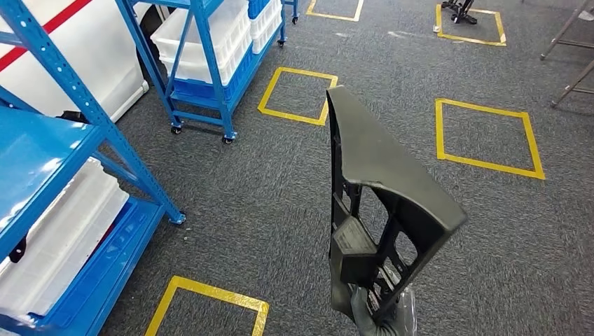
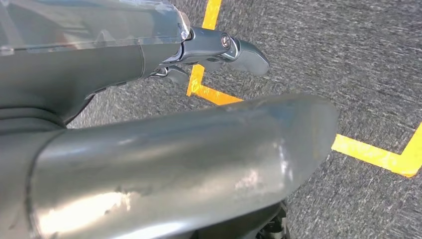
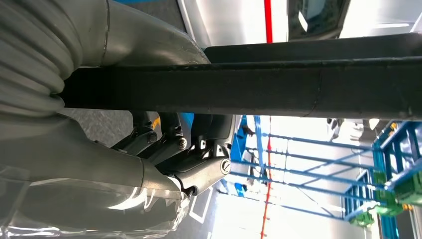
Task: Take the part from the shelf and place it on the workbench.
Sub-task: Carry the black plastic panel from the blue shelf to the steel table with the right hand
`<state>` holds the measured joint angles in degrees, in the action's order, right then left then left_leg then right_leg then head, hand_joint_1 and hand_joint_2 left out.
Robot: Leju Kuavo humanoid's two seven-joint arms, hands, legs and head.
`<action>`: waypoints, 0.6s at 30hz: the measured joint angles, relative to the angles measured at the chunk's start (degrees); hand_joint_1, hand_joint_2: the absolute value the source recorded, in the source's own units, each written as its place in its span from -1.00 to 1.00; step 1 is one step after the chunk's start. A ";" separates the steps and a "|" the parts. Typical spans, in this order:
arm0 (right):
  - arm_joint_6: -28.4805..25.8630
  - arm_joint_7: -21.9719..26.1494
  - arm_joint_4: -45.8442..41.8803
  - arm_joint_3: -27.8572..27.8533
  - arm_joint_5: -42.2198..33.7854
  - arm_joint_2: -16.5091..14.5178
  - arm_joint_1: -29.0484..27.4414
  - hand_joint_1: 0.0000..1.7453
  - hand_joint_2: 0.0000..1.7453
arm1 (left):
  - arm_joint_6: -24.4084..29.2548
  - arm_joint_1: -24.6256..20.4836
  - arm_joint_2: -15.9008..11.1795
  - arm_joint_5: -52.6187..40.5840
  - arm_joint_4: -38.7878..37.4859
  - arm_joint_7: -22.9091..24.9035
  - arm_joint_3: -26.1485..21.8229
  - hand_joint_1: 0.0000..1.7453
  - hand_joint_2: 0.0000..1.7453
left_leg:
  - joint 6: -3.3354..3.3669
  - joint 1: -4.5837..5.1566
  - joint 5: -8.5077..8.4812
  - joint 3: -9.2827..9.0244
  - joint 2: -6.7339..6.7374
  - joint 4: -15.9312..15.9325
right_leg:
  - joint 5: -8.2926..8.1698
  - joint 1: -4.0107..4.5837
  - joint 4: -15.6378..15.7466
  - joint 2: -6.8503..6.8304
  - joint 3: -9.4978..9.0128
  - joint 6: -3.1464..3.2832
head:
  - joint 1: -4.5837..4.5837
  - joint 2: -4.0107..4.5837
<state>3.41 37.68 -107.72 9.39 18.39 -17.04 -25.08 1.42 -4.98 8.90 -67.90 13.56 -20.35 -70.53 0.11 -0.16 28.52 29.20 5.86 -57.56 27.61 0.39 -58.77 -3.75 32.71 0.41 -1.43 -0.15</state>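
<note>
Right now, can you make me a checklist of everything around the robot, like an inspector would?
Surface: grey carpet floor marked with yellow tape squares; no workbench seen.
Job's things: dark grey part, wedge-shaped with open ribs, held upright in front of the robot; blue shelf at the left with white bins.
Clutter: nothing seen on the carpet nearby.
Hands: right hand grips the part at its lower end, fingers curled around the part's dark bar; left hand holds nothing, hanging over the floor.
Cables: nothing seen.
Surroundings: second blue shelf on wheels with white bins; metal legs at far right.
</note>
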 joint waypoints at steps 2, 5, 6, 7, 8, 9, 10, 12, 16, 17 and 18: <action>-0.14 0.00 0.01 0.32 0.01 0.13 0.06 1.00 1.00 | -0.01 -0.18 -0.03 -0.08 -0.01 -0.08 -0.01 -1.00 -1.00 | -0.61 -0.02 0.23 -0.22 0.63 0.02 | -0.32 -0.13 0.34 1.24 0.14 0.56 | 0.02 0.00; -0.43 0.00 -0.01 0.84 0.04 0.27 0.22 1.00 1.00 | 0.03 -0.26 -0.05 -0.11 -0.01 -0.05 -0.02 -1.00 -1.00 | -1.40 -0.37 3.64 1.75 -3.11 -4.91 | -0.82 -0.61 0.90 2.97 0.03 1.59 | 0.14 -0.01; -0.54 0.00 -0.01 0.96 0.04 0.33 0.29 1.00 1.00 | 0.04 -0.19 -0.05 -0.12 -0.01 -0.02 -0.02 -1.00 -1.00 | -1.54 -0.42 5.65 3.47 -4.53 -8.79 | -0.87 -0.56 0.91 3.57 0.09 1.81 | 0.16 -0.01; -0.63 0.00 0.00 1.04 0.04 0.40 0.33 1.00 1.00 | 0.05 -0.09 -0.05 -0.13 -0.01 0.03 -0.02 -1.00 -1.00 | -1.64 -0.45 7.38 5.41 -5.19 -12.91 | -0.89 -0.49 0.86 4.27 0.16 1.95 | 0.18 -0.01; -0.72 0.00 0.01 1.09 0.03 0.44 0.33 1.00 1.00 | 0.05 0.01 -0.04 -0.13 -0.01 0.07 -0.02 -1.00 -1.00 | -1.70 -0.45 8.19 6.89 -5.39 -15.91 | -0.90 -0.43 0.78 5.03 0.18 2.00 | 0.17 -0.01; -0.79 0.00 0.02 1.12 0.02 0.46 0.33 1.00 1.00 | 0.05 0.09 -0.04 -0.13 -0.01 0.10 -0.02 -1.00 -1.00 | -1.71 -0.46 7.82 7.53 -5.46 -16.94 | -0.89 -0.39 0.65 5.84 0.19 2.00 | 0.17 0.00; -0.83 0.00 0.02 1.14 0.00 0.48 0.33 1.00 1.00 | 0.05 0.13 -0.04 -0.12 -0.01 0.12 -0.02 -1.00 -1.00 | -1.66 -0.46 6.26 7.10 -5.60 -15.57 | -0.86 -0.39 0.47 6.70 0.19 1.96 | 0.17 0.00; -0.86 0.00 0.03 1.14 -0.06 0.49 0.33 1.00 1.00 | 0.09 0.15 -0.05 -0.09 -0.01 0.13 -0.03 -1.00 -1.00 | -1.40 -0.55 1.91 4.10 -7.21 -8.19 | -0.72 -0.45 0.04 8.33 0.21 1.75 | 0.17 0.00; -1.00 0.00 0.01 1.21 -0.05 0.59 0.30 1.00 1.00 | 0.33 0.02 -0.08 -0.09 -0.01 0.37 -0.07 -1.00 -1.00 | -0.65 -0.48 -0.05 1.28 -9.72 -0.97 | -0.85 -0.65 -0.53 10.99 1.08 0.51 | 0.13 0.00; -1.02 0.00 -0.02 1.23 -0.16 0.65 0.23 1.00 1.00 | 0.45 -0.05 -0.04 -0.08 -0.01 0.40 -0.08 -1.00 -1.00 | -0.28 -0.53 -0.24 1.20 -9.07 -0.81 | -0.96 -0.73 -0.50 11.33 1.24 0.15 | 0.13 -0.01; -1.03 0.00 -0.04 1.25 -0.32 0.70 0.13 1.00 1.00 | 0.59 -0.14 0.00 -0.08 -0.01 0.41 -0.08 -1.00 -1.00 | 0.14 -0.61 -0.47 1.06 -8.36 -0.49 | -0.75 -0.69 -0.78 10.73 1.46 -0.13 | 0.14 -0.01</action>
<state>2.38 37.68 -107.75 10.64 18.07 -16.34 -24.96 2.01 -5.12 8.90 -67.99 13.55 -19.94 -70.61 0.25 -0.77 28.05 30.26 -2.50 -58.05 26.86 -0.30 -59.55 6.98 34.17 0.28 -1.29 -0.16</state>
